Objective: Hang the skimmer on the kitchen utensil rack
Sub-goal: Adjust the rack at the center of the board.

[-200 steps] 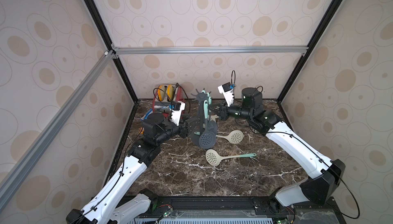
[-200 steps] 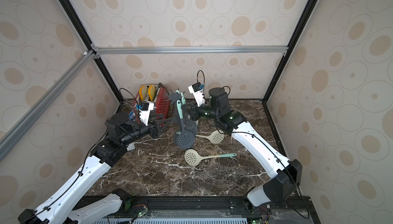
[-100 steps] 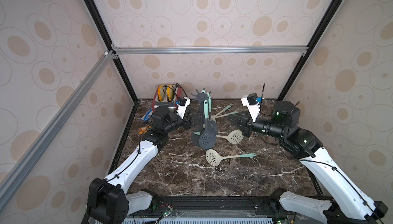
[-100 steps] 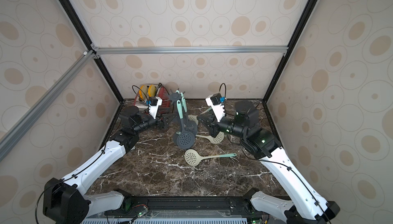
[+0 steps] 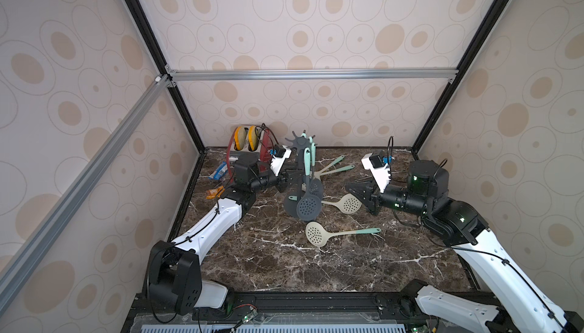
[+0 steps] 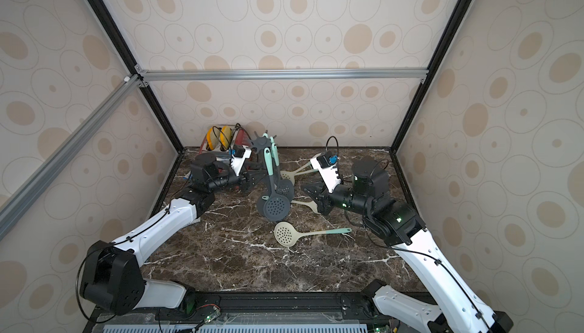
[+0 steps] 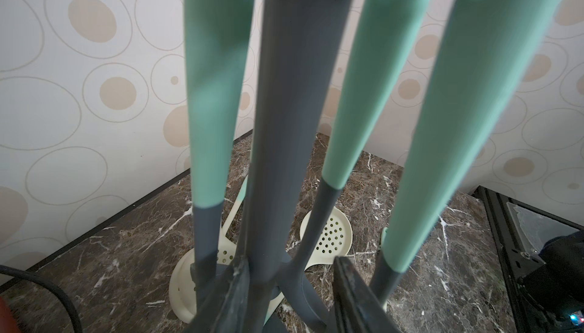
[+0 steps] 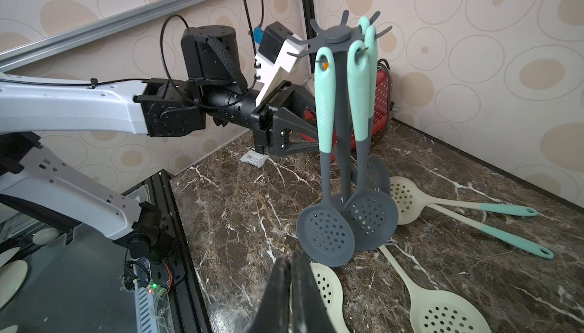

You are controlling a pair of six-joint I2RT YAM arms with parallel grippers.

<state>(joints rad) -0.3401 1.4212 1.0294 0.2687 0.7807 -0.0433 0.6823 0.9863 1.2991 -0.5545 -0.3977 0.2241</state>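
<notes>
A cream skimmer lies flat on the dark marble counter at the near middle, with its head to the left and its mint handle pointing right.

Farther back on the right, the right gripper hangs above the counter with its jaws pressed together and nothing between them. It is well apart from the rack. A second cream skimmer lies just under and near it.

Left of that stands the kitchen utensil rack, upright on its round base. Three dark grey skimmers with mint handles hang from the hooks of its crown, heads down beside the pole.

The left gripper reaches in from the left at mid-height. Its jaws are apart, with one of its fingers on each side of the pole. On one side a gap shows between finger and pole. I cannot tell whether the other finger touches it.

Beyond the rack, two more cream skimmers lie on the counter with their handles running toward the far right.

In the far left corner a red perforated stand holds two yellow-edged discs. A blue packet and an orange packet lie by the left wall.
</notes>
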